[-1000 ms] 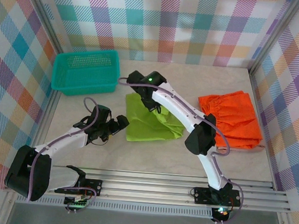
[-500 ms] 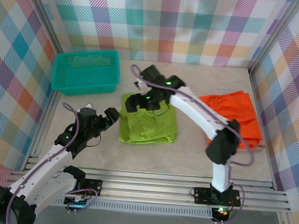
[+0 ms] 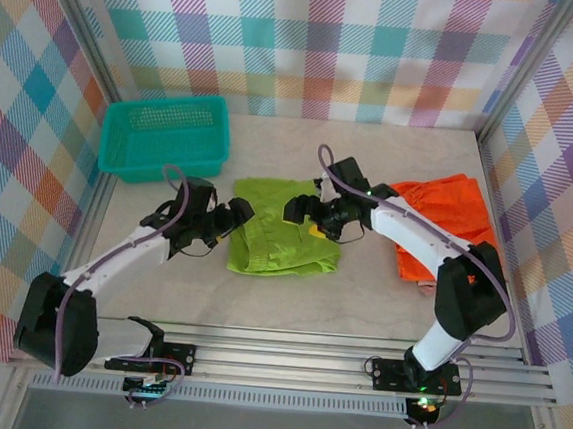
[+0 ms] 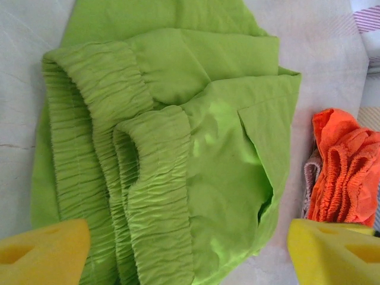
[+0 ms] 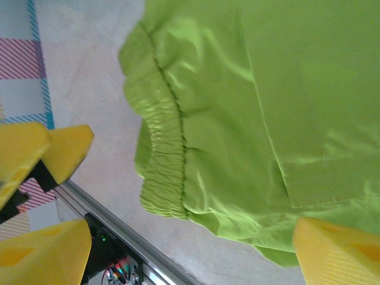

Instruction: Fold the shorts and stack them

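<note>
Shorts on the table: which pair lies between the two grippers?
The lime green shorts at mid-table: the left gripper is at their left edge, the right gripper over their right side. The orange shorts lie farther right.

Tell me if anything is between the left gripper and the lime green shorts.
Nothing visible. The left gripper is open at the left edge of the lime green shorts, with no object in the gap. The right gripper, also open, hovers over their right side, out of the left one's path.
</note>
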Available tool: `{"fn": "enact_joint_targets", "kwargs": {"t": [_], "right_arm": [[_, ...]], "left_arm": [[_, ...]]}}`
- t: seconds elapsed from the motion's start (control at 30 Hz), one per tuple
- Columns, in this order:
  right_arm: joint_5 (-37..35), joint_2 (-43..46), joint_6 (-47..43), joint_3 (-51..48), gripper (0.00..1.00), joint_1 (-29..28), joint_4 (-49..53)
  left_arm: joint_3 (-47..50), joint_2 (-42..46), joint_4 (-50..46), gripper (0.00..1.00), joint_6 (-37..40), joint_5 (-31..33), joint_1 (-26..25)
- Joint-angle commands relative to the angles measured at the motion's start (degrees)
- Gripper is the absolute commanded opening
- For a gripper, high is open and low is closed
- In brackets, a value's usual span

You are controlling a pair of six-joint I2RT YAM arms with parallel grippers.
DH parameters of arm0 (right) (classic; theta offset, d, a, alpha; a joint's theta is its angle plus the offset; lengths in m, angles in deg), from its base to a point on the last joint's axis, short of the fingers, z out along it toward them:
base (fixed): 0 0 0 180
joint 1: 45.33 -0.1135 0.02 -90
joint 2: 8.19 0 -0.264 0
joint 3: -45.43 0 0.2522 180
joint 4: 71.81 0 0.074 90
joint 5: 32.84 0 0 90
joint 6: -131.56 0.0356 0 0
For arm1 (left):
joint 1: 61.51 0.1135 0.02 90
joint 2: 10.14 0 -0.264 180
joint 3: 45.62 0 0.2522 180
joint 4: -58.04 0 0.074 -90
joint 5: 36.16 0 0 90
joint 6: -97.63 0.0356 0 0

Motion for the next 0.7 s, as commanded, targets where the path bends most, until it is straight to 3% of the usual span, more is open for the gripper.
{"fn": "enact_joint_targets", "kwargs": {"t": [0.0,0.07,0.27,0.5,0.67], "right_arm": [[3.5,-1.8,4.5,-1.9,0.88,-0.1,-7.0],[3.1,-3.5,4.5,-2.5,0.88,-0.1,-6.7],[1.7,-6.4,4.0,-6.0,0.88,1.0,-6.8],[0.9,-7.3,0.2,-9.5,0.88,4.1,-4.1],[1.4,-6.6,-3.4,-9.4,0.88,5.2,-1.3]], "left_arm": [[-2.2,-5.2,5.3,0.82,-0.2,-3.9,-0.2],[-2.4,-8.7,7.9,0.76,-0.6,-5.0,-0.2],[-3.1,-16.8,7.5,0.42,1.8,-2.6,-0.3],[0.7,-20.2,4.7,0.20,3.1,6.1,-0.1],[1.9,-22.2,4.8,0.06,3.0,7.0,0.1]]}}
